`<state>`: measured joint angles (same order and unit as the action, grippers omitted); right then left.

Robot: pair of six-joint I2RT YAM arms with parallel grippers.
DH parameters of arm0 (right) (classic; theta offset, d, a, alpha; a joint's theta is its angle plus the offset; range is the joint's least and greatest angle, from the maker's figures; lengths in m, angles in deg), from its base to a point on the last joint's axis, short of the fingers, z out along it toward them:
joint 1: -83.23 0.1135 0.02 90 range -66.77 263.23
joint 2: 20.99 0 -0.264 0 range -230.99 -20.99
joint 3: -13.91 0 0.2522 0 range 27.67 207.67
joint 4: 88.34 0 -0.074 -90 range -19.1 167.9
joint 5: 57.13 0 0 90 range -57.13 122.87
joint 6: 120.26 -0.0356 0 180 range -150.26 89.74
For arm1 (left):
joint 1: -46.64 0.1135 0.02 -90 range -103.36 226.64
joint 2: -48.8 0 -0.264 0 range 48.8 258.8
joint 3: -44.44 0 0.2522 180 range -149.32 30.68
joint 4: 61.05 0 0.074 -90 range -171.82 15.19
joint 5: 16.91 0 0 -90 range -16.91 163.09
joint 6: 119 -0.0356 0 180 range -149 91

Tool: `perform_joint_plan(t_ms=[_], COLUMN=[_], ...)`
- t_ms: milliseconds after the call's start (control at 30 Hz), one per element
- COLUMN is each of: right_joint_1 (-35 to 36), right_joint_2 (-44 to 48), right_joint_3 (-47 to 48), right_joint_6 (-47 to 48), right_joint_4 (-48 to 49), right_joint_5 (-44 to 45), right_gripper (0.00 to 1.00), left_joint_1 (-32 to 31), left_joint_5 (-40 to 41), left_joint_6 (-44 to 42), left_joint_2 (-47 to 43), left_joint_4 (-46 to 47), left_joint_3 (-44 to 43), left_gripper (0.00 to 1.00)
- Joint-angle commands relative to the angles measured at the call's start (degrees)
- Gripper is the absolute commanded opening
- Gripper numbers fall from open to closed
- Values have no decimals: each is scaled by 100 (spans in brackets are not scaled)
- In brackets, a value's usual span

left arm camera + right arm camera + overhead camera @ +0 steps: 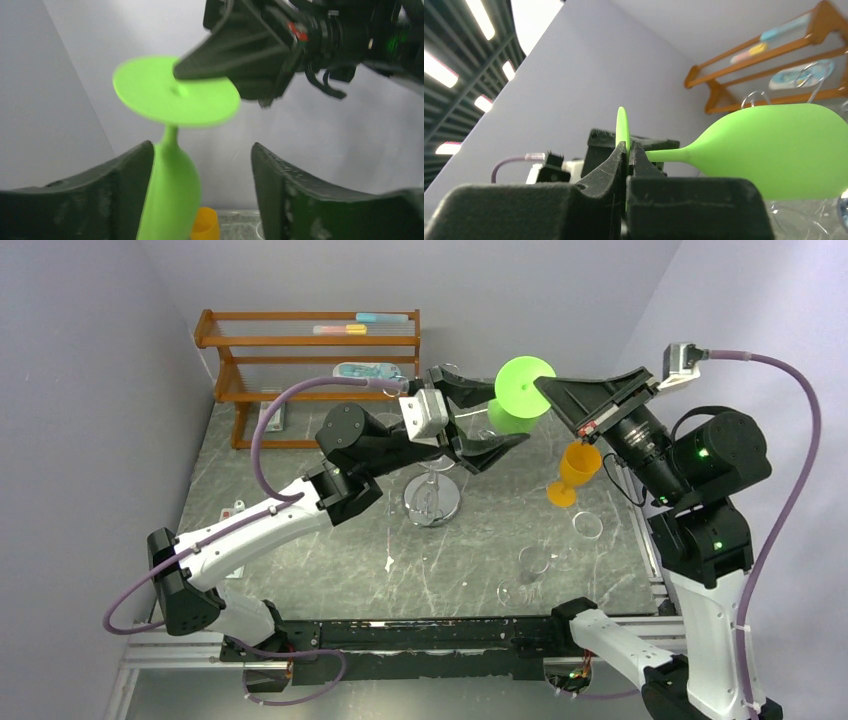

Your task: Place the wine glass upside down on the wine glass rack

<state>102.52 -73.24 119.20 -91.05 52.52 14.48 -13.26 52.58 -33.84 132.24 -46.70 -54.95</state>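
My right gripper (546, 389) pinches the green plastic wine glass (522, 378) by its foot; left gripper (202, 152) stands wide; chrome wire rack (445, 506) lies leftward.

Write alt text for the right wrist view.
The right tool is shut on the edge of the round foot of a green wine glass, whose stem and bowl extend to the right. Behind it are an orange-brown wooden shelf rack and a pale wall.
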Motion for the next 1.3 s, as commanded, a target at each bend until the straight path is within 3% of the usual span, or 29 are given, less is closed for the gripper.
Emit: perform_joint_plan(t_ms=[0,100,233,600,867,1267], right_joint_1=[-21,-22,-22,-22,-23,-61], right_joint_2=[14,-13,-50,-791,-1879,-2357], right_joint_3=[453,665,564,-633,-586,-1036], right_joint_6=[287,525,866,1617,1530,1182], right_joint_4=[-485,-690,-568,1098,1600,1820], right_joint_5=[1115,1729,2245,2801,2240,813], right_gripper=[0,0,0,0,0,0], left_joint_1=[-39,-39,-39,-39,-39,-39], left_joint_5=[-78,12,515,3551,5036,5734], left_joint_6=[246,398,449,857,1003,784], left_joint_2=[-233,-399,-704,-1849,-2810,-3606], left_joint_4=[315,237,-192,-2757,-3894,-3641], left_joint_3=[402,503,565,754,1246,1969], left_gripper=[79,88,92,97,97,97])
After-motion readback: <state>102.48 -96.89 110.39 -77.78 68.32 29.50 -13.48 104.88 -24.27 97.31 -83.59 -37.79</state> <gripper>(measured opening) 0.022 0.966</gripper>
